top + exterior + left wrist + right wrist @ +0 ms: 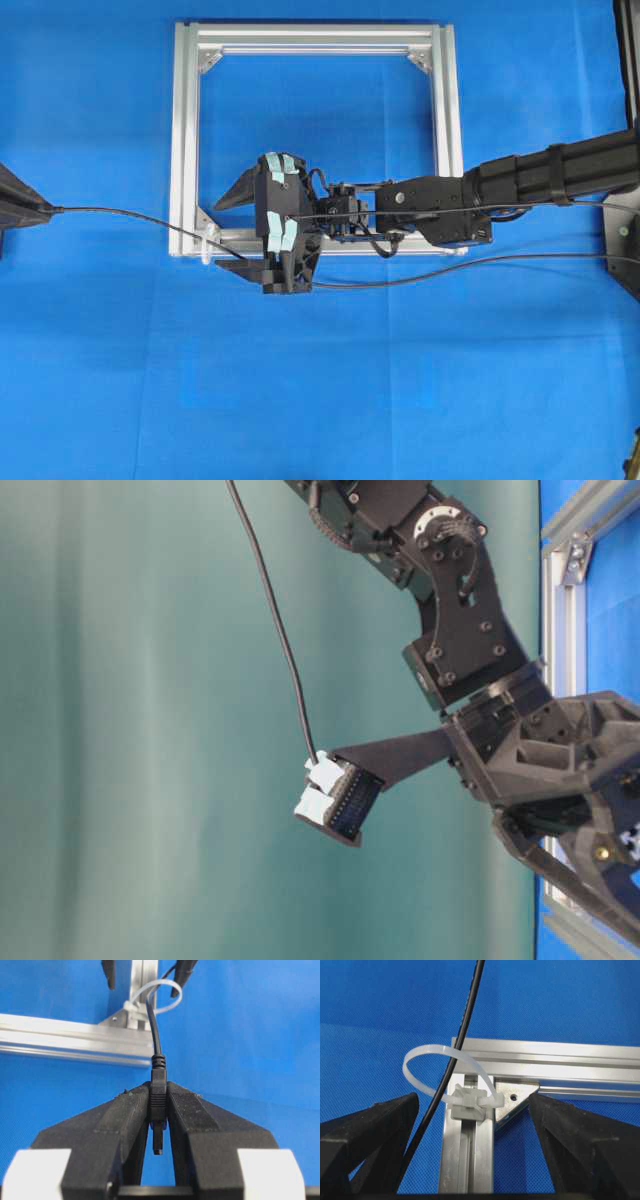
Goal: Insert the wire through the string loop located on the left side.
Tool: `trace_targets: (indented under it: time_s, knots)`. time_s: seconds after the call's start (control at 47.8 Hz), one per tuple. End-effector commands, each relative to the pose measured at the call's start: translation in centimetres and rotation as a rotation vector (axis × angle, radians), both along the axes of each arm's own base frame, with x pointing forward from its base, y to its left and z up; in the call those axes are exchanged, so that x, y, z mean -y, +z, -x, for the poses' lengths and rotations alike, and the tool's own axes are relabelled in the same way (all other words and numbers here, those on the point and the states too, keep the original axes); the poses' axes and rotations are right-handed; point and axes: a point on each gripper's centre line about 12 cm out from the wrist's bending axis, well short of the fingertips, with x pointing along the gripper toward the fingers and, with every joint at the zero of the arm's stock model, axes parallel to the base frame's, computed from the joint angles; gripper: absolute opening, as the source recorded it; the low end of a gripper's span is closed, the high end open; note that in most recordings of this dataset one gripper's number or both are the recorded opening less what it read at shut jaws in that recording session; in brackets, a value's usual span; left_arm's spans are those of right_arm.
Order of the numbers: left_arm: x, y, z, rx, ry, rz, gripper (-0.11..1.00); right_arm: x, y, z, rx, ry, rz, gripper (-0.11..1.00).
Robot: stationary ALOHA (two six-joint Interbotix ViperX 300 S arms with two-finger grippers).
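At the frame's [186, 140] lower-left corner, the wire [462, 1035] runs through the loop [440, 1072], apparently clear of it. Left end effector [158, 1125] clenches the wire's plug [158, 1105]; right end effector [470, 1160] is spread wide, straddling the loop.

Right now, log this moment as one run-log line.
left fingers: shut on wire plug | wire: passes through string loop | right gripper: open, holding nothing, at the loop | frame: flat on cloth
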Motion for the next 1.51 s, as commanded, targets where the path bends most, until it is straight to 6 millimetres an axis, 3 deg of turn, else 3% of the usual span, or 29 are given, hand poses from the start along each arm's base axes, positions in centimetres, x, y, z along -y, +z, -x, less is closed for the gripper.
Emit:
trace_targets:
  time_s: [0.0, 0.732, 0.816, 0.942, 1.025, 1.276, 1.486]
  knots:
    - [0.0, 1.1, -0.1, 0.029, -0.002, -0.003, 0.08, -0.1, 1.5, -0.3, 0.038, 0.003, 0.002, 0.97]
    - [1.0, 0.0, -0.6, 0.088, -0.069, 0.009, 0.09, -0.1, 1.7, -0.4, 0.049, 0.002, 0.0, 0.97]
    - [1.0, 0.0, -0.6, 0.089, -0.068, 0.012, 0.25, -0.1, 1.7, -0.4, 0.049, 0.002, 0.0, 0.97]
    - [1.0, 0.0, -0.6, 0.09, -0.069, 0.009, 0.65, -0.1, 1.7, -0.4, 0.049, 0.002, 0.0, 0.97]
    - [1.0, 0.0, -0.6, 0.088, -0.069, 0.009, 0.85, -0.1, 1.7, -0.5, 0.049, 0.002, 0.0, 0.97]
    - [1.0, 0.0, -0.6, 0.09, -0.066, 0.008, 0.83, -0.1, 1.8, -0.5, 0.051, 0.002, 0.0, 0.97]
    - [0.7, 0.2, -0.7, 0.106, -0.048, 0.004, 0.82, -0.1, 5.0, -0.1, 0.097, 0.004, 0.003, 0.97]
